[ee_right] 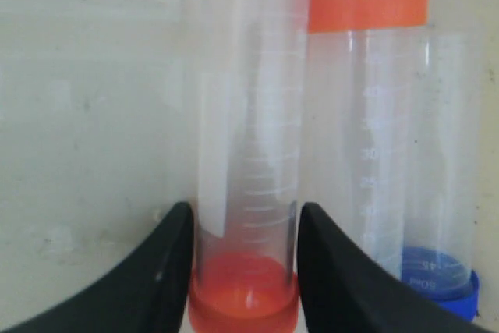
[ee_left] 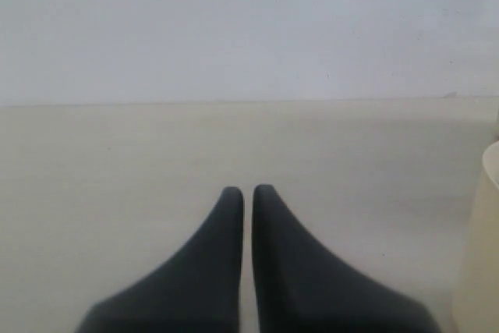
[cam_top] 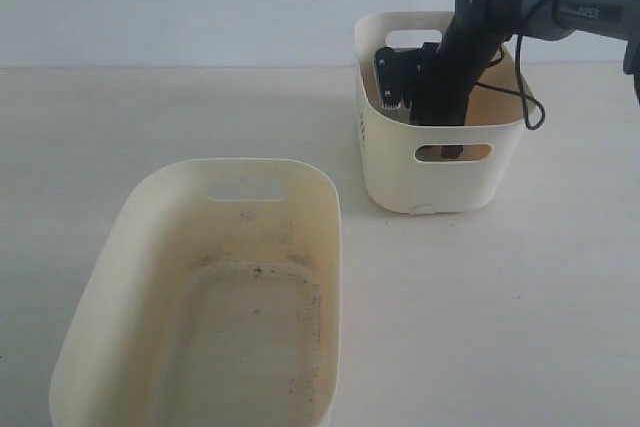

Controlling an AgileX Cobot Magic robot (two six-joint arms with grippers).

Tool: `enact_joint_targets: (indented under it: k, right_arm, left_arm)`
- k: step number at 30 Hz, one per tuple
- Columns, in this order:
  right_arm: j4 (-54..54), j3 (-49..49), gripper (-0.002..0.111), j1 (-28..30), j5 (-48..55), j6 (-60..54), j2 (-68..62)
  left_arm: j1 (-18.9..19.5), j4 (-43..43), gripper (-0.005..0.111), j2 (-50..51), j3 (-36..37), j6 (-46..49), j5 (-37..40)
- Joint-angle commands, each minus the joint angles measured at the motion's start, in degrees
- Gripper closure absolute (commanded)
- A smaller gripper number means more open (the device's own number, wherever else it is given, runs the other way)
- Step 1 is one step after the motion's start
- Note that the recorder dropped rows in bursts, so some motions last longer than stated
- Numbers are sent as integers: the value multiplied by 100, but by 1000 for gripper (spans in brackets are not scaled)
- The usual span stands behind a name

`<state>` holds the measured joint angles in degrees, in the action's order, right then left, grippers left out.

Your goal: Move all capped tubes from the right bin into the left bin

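The step in hand is the pickup of a capped tube out of the right bin (cam_top: pixel 440 172), which stands at the far right of the counter (cam_top: pixel 480 327). The right arm (cam_top: pixel 455 67) dips steeply into that bin, and its wrist view shows the right hand (ee_right: pixel 244 212) pinching an orange-capped tube (ee_right: pixel 245 115). 1 dark finger lies against each side of the clear wall, just above the cap. The grip looks made, though I cannot judge how firm it is. Just beside this tube, another clear tube shows a blue cap (ee_right: pixel 433 286). A second orange cap (ee_right: pixel 368 4) sits at the opposite end, and I cannot tell which tube body it belongs to. At least 2 tubes, then, are in the right bin. The left bin (cam_top: pixel 150 247) sits at the near left, well apart from the right bin. Its dirt-specked floor shows no tubes, so the task looks barely begun. The left hand (ee_left: pixel 248 193) hovers over bare counter with its fingers pressed almost together, holding nothing. The next move calls for a straight lift that clears the neighbouring tube and the bin's rim. Then comes a carry leftward and nearer, to a release over the left bin's floor.
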<state>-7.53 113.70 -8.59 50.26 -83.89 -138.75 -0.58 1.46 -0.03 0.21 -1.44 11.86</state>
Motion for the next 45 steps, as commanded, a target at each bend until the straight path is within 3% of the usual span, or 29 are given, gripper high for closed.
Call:
enact_joint_targets:
  k: [1,12,20,29,34,37,39,45]
  right_arm:
    - [31,11,108,8,-84,-11,-40]
    - [57,11,108,8,-69,290,648]
    - [82,11,108,8,497,807,1623]
    - [-46,11,108,8,1399,2179,2824]
    - [-1323,-31,108,3,1971,3298,3399]
    - [-2399,-232,108,3,1971,5104,3689]
    - [-2890,-420,108,-6,1971,5693,3829]
    - [-3162,-1564,108,-634,1971,5895,4151]
  left_arm:
    - [2,-36,102,3,-21,-54,-26]
    - [2,-36,102,3,-21,-54,-26]
    - [2,-36,102,3,-21,-54,-26]
    - [2,-36,102,3,-21,-54,-26]
    - [2,-36,102,3,-21,-54,-26]
    - [2,-36,102,3,-21,-54,-26]
    - [2,-36,102,3,-21,-54,-26]
    - [2,-36,102,3,-21,-54,-26]
